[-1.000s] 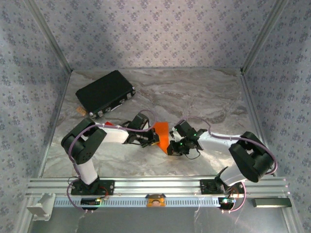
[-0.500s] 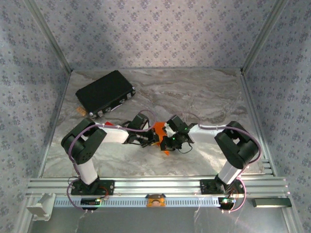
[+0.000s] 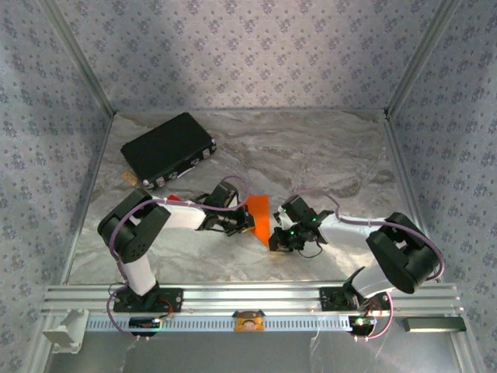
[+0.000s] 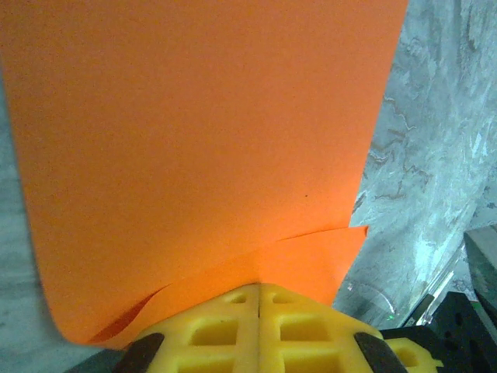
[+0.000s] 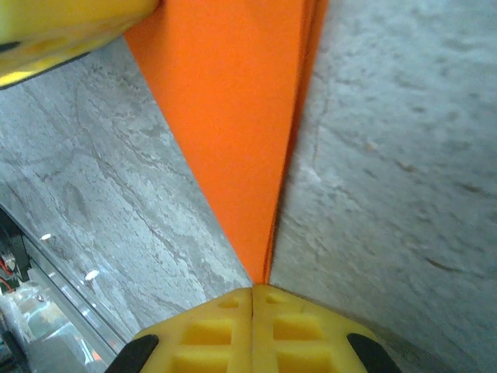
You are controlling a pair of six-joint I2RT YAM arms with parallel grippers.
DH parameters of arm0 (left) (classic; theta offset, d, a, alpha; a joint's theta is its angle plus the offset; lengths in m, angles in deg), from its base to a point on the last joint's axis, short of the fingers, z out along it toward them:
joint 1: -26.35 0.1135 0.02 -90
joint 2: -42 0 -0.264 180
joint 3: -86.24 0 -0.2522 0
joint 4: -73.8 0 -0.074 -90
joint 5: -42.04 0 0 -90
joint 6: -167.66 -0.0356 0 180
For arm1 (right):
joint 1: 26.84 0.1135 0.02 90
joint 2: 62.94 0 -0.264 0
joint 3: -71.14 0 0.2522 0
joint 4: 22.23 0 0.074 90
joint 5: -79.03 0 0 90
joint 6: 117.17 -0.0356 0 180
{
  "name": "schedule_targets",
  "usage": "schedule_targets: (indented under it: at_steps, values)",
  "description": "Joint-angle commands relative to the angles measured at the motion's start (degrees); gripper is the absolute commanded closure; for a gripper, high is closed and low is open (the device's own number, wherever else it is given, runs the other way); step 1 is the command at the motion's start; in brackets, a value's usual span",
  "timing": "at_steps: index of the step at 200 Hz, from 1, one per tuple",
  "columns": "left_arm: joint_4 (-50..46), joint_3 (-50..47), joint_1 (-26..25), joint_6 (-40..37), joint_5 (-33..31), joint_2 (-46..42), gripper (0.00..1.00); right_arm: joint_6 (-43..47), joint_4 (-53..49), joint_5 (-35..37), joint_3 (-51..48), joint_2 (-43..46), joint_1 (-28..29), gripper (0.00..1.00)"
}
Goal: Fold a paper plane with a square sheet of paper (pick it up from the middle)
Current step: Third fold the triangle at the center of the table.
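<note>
The square sheet of paper [image 3: 260,216] is bright orange and folded into layers, held low over the marble table between the two arms. My left gripper [image 3: 245,222] is shut on its left edge; in the left wrist view the yellow jaws [image 4: 258,286] pinch overlapping layers of the paper [image 4: 202,140]. At the sheet's lower right end my right gripper [image 3: 278,236] is also shut on it. The right wrist view has the jaws [image 5: 252,289] closed on a narrow pointed corner of the paper [image 5: 241,148], with the left gripper's yellow finger [image 5: 62,27] at the top left.
A black case [image 3: 167,149] lies at the back left, with a small tan piece [image 3: 130,179] by its near corner. A small red block [image 3: 174,198] sits beside the left arm. Patterned walls enclose the table [image 3: 326,155] on three sides.
Half a second ago the right gripper had swung in close to the left one, bunching the paper. It has since drawn back to the right and the paper is stretched out again.
</note>
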Motion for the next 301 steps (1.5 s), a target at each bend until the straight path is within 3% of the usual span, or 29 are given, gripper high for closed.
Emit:
schedule_targets:
  at_steps: [1, 59, 110, 157, 201, 258, 301]
  values:
    - [-2.43, -1.39, -0.02, -0.24, -2.06, 0.77, 1.0, -0.38, -1.9, 0.17, 1.88, 3.42, 0.0, 0.93]
    - [-2.91, -1.02, 0.01, -0.56, -2.01, 0.5, 1.0, 1.15, -1.05, -1.62, 10.61, -5.77, 0.17, 0.92]
    - [-3.48, -0.46, -0.04, -1.0, -1.72, 0.59, 1.0, 0.74, 3.24, -3.66, 9.46, -11.33, -0.79, 0.9]
    - [-2.5, 2.3, -0.11, -2.09, 0.83, -1.96, 1.0, -1.49, 2.82, -0.15, 3.95, -11.23, -1.49, 0.99]
    - [-6.05, 3.97, -0.72, -2.55, -0.52, -6.52, 0.96, -1.18, 1.94, 0.29, 4.84, -11.23, -1.46, 1.0]
    - [-2.27, 2.03, -2.07, 0.22, -0.29, -1.27, 1.0, -1.34, 1.83, 0.62, 4.63, -11.43, -1.75, 1.0]
    - [-0.47, 0.04, -0.18, -0.59, -0.84, 1.58, 1.0, -1.61, 1.46, 1.24, 4.57, -11.49, -1.75, 1.0]
